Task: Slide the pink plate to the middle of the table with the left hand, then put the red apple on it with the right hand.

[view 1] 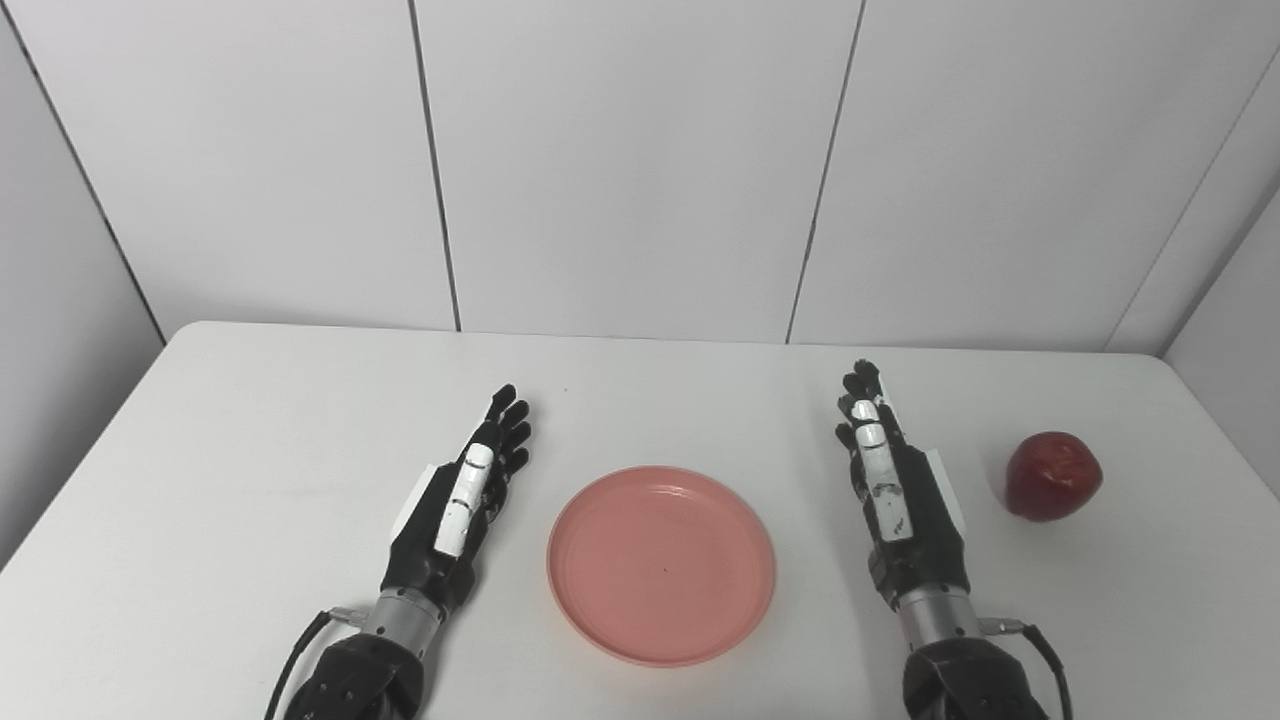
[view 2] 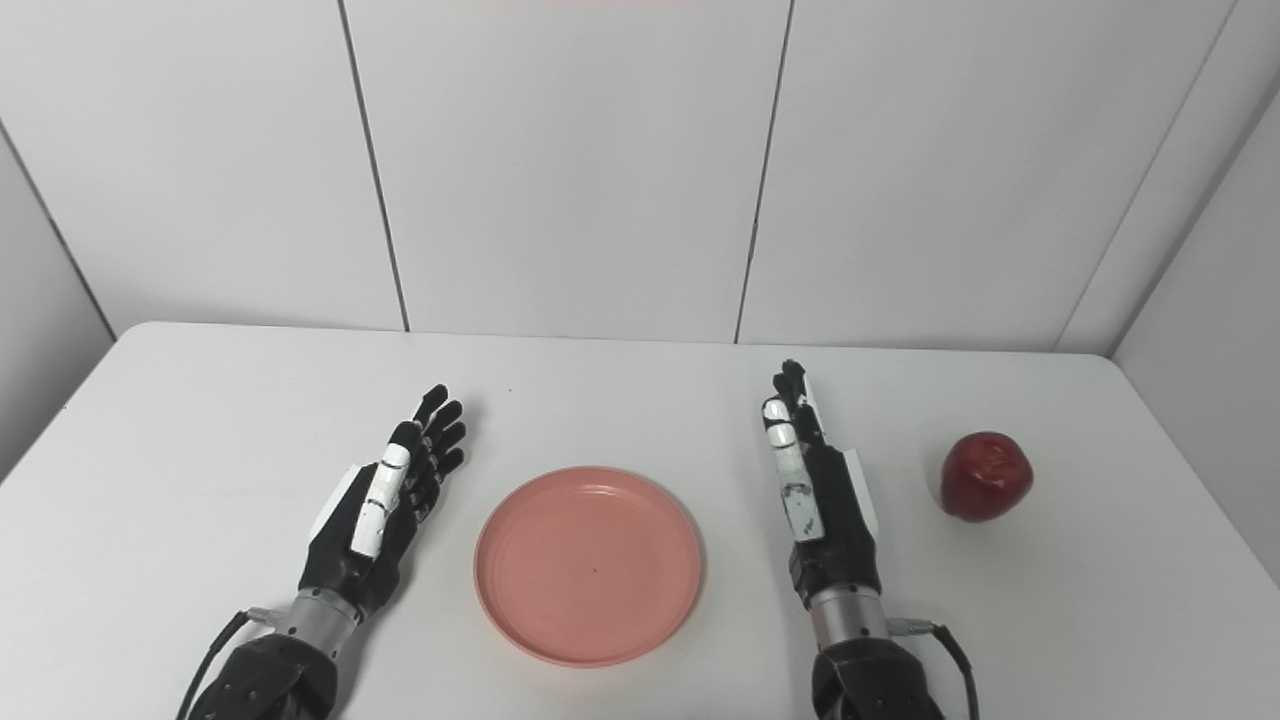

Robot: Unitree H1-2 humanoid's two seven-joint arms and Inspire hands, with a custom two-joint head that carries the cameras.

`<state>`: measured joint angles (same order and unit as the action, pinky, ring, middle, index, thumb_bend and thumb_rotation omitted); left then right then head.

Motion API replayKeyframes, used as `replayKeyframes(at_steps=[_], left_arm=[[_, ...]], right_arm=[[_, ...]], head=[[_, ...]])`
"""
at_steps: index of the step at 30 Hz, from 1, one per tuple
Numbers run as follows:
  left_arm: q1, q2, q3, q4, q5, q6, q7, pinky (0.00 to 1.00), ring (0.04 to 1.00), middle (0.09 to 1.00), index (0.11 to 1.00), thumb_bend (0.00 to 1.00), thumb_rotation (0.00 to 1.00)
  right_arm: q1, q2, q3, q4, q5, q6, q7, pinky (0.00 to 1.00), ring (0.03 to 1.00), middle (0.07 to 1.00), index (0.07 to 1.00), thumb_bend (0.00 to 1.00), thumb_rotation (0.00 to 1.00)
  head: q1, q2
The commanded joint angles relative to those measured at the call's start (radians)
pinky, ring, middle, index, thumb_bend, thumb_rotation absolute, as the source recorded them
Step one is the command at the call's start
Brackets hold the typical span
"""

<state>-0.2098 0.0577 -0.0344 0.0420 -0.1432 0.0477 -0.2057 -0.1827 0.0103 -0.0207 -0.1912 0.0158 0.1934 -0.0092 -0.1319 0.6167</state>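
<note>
Left hand [view 1: 462, 505]: lying edge-up on the counter [view 1: 250, 450], extending its fingers [view 1: 508, 425] straight toward the far wall panels [view 1: 640, 160]; spread flat rather than curled; gripping nothing; sitting just beside the left rim of the pink plate [view 1: 662, 563] without touching it; trailing a dark cable [view 1: 300, 650] from the wrist toward the bottom edge.

Right hand [view 1: 893, 490]: mirroring that posture on the opposite side of the plate; pointing its fingers forward and holding them straight and close together; carrying nothing; resting near the plate's right rim, apart from it; standing between the plate and the red apple [view 1: 1053, 476], touching neither.

Pink plate: lying flat and upright on the counter, roughly midway between the two hands and near the middle of the counter's width, toward the near edge; holding nothing in its shallow well; showing a small dark speck near its centre.

Red apple: sitting on the bare counter to the right of the right hand, well clear of the plate and close to the counter's right edge; facing upward with its dimpled top; casting a soft shadow on the white surface.

Counter: appearing white with rounded far corners; backing onto pale wall panels divided by thin dark seams.
</note>
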Motion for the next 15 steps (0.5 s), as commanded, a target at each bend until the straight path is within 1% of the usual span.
replayKeyframes(at_steps=[1, 5, 7, 9, 12, 13, 15], left_arm=[[-0.01, -0.001, -0.003, -0.047, 0.006, -0.006, 0.006, 1.0, 1.0, 1.0, 1.0, 0.63, 1.0], [-0.008, -0.001, -0.005, -0.059, 0.014, 0.021, 0.016, 1.0, 1.0, 1.0, 1.0, 0.64, 1.0], [-0.008, -0.001, -0.004, -0.063, 0.017, 0.031, 0.019, 1.0, 1.0, 1.0, 1.0, 0.65, 1.0], [-0.008, 0.001, -0.003, -0.062, 0.02, 0.03, 0.018, 1.0, 1.0, 1.0, 1.0, 0.65, 1.0], [-0.007, -0.001, -0.001, -0.063, 0.022, 0.033, 0.02, 1.0, 1.0, 1.0, 1.0, 0.65, 1.0], [-0.006, -0.003, 0.0, -0.064, 0.02, 0.032, 0.022, 1.0, 1.0, 1.0, 1.0, 0.65, 1.0], [-0.007, -0.004, -0.001, -0.065, 0.016, 0.034, 0.022, 1.0, 1.0, 1.0, 1.0, 0.63, 1.0]], right_arm=[[-0.039, -0.014, -0.006, -0.038, -0.011, 0.007, -0.004, 1.0, 0.992, 0.981, 0.986, 0.6, 0.96], [-0.052, -0.032, -0.021, -0.035, -0.012, 0.008, -0.011, 1.0, 0.998, 0.985, 0.988, 0.64, 0.98], [-0.063, -0.044, -0.039, -0.024, -0.004, -0.01, -0.016, 1.0, 0.999, 0.991, 0.998, 0.64, 0.98], [-0.075, -0.055, -0.058, -0.016, -0.002, -0.02, -0.022, 1.0, 0.998, 0.993, 1.0, 0.64, 0.96], [-0.091, -0.073, -0.081, -0.012, -0.022, -0.021, -0.038, 1.0, 1.0, 0.994, 0.994, 0.65, 0.93], [-0.097, -0.087, -0.091, -0.015, -0.045, -0.028, -0.053, 1.0, 1.0, 0.993, 0.994, 0.65, 0.93], [-0.109, -0.117, -0.103, -0.021, -0.099, -0.04, -0.079, 1.0, 0.986, 0.982, 0.987, 0.67, 0.89]], head=[[0.0, 0.0], [-0.005, 0.001], [-0.007, -0.001], [-0.007, -0.001], [-0.006, -0.006], [-0.007, -0.003], [-0.013, -0.001]])
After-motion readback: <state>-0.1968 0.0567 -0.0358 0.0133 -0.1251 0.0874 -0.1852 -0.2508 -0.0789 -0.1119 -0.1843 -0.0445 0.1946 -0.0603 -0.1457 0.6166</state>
